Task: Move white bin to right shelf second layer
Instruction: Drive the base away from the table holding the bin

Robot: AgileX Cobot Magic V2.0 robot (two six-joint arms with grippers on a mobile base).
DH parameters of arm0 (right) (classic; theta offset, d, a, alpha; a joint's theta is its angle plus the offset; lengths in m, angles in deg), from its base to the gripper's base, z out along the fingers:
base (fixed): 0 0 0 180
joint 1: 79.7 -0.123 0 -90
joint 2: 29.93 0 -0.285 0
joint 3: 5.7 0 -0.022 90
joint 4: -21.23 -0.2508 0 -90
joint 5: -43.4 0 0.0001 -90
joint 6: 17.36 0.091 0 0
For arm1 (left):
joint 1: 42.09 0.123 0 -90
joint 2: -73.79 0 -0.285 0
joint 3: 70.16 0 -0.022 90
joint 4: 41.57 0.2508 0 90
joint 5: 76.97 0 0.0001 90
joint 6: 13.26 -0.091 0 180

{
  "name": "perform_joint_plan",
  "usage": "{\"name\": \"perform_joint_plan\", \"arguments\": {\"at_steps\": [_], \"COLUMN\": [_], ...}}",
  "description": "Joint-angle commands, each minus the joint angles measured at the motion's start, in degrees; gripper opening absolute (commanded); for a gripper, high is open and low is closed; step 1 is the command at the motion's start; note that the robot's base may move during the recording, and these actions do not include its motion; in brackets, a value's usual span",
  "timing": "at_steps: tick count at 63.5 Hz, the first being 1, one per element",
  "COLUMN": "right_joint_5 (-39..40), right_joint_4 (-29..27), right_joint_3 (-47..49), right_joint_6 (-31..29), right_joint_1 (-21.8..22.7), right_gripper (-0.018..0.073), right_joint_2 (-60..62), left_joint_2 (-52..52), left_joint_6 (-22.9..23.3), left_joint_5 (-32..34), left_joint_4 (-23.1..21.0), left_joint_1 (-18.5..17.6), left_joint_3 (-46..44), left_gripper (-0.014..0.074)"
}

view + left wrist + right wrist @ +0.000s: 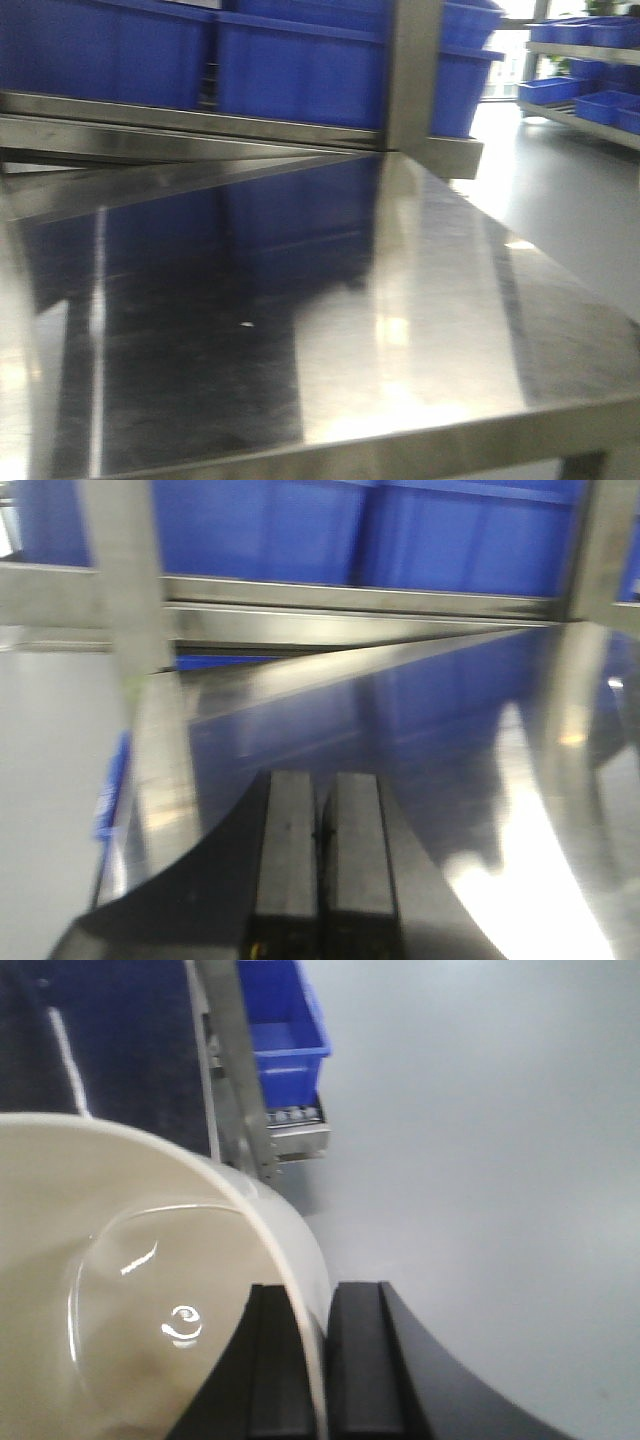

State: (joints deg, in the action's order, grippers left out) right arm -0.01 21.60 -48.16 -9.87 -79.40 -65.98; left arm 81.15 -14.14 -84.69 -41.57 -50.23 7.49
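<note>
While left claw (322,780) sits closed, right claw (318,1295) clamps one white bin (120,1220).

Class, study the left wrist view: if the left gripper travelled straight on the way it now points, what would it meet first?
Probably the steel shelf rail beyond the shiny tabletop, with blue crates just above it. The left gripper looks clear of the tabletop, though depth is uncertain.
</note>
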Motion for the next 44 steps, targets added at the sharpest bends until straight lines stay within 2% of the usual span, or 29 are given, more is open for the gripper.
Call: {"name": "perform_joint_plan", "arguments": {"at_steps": [1, 44], "right_joint_5": [5.0, 5.0], "right_joint_4": [0.1, 0.1], "right_joint_3": [1.6, 1.6], "right_joint_6": [-0.2, -0.2], "right_joint_1": [0.4, 0.4], "right_gripper": [0.0160, 0.0160], "right_joint_2": [0.0, 0.0], "left_joint_2": [-0.9, -0.9], "left_joint_6": [0.2, 0.2], "left_joint_5": [5.0, 5.0], "left_joint_4": [0.0, 0.0], "left_joint_1": [-0.2, -0.2], "left_joint_3": [2.1, 2.1], "left_gripper": [0.0085, 0.0085]}}
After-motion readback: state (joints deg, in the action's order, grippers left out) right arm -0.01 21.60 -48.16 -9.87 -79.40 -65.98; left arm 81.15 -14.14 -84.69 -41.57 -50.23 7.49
